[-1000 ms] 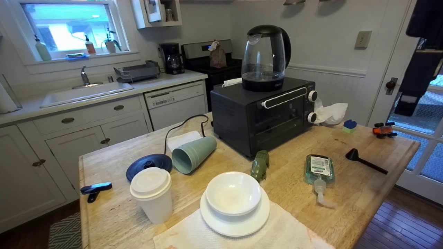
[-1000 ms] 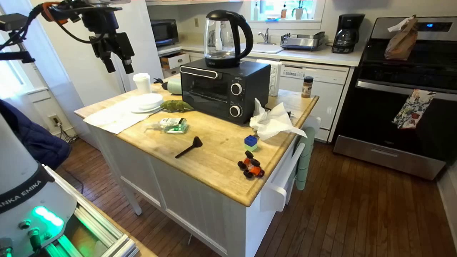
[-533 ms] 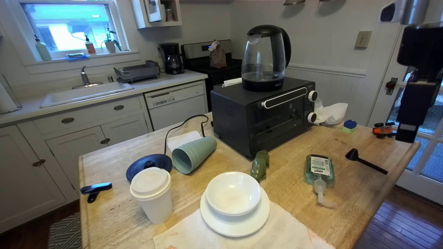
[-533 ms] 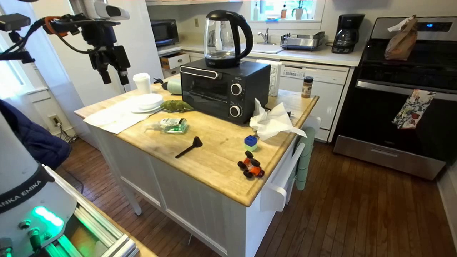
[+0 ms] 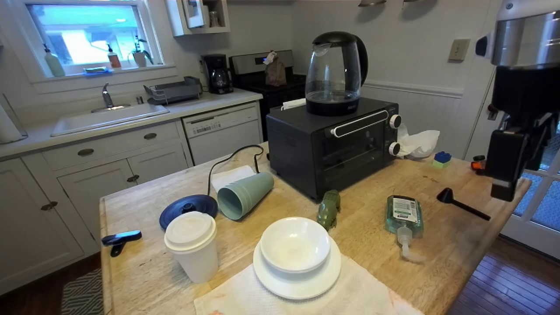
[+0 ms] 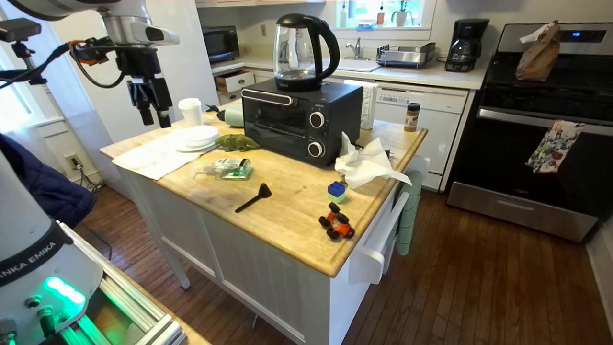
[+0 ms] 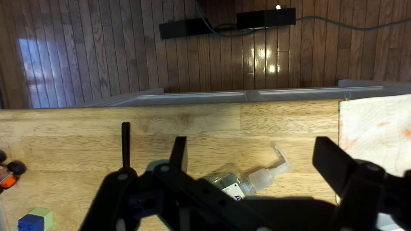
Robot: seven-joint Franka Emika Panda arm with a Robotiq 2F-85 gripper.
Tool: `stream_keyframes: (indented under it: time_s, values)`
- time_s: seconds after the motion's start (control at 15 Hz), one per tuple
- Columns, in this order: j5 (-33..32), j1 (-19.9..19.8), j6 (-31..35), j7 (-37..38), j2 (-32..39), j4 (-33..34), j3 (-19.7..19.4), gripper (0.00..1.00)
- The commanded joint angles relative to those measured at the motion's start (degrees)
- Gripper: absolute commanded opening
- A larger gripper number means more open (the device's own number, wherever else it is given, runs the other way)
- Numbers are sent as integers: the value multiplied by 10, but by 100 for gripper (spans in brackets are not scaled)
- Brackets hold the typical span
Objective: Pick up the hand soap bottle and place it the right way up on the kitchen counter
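Note:
The hand soap bottle [image 5: 404, 215], clear with pale green liquid and a white pump, lies on its side on the light wooden kitchen counter [image 5: 367, 253]. It lies label up, also in an exterior view [image 6: 232, 168]. My gripper [image 6: 156, 120] is open and empty, fingers pointing down, in the air above the counter's near side and apart from the bottle. It also shows at the right edge of an exterior view [image 5: 509, 183]. In the wrist view, the bottle's pump [image 7: 261, 179] shows between the spread fingers [image 7: 252, 142]; the gripper hides much of the bottle's body.
A black toaster oven [image 5: 341, 144] with a glass kettle [image 5: 333, 74] on top stands behind the bottle. A green lumpy figure [image 6: 235, 141], a white bowl [image 5: 295, 245] on a plate, a black scoop [image 6: 256, 196] and a paper towel [image 7: 372, 128] lie around it.
The arm has come down and into view at the right of an exterior view. The gripper is lower over the counter and stays open. The bottle has not moved.

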Motion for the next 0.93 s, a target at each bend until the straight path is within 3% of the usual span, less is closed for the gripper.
stream_keyframes:
  time_s: [0.0,0.13,0.47,0.87]
  values:
    - [-1,2,-2,1,0,1,-3,100]
    - [-25,-26,25,76,21,-10,15,100]
    - [-11,-59,117,220,84,-12,25,100]
    - [28,-44,286,377,195,-17,18,100]
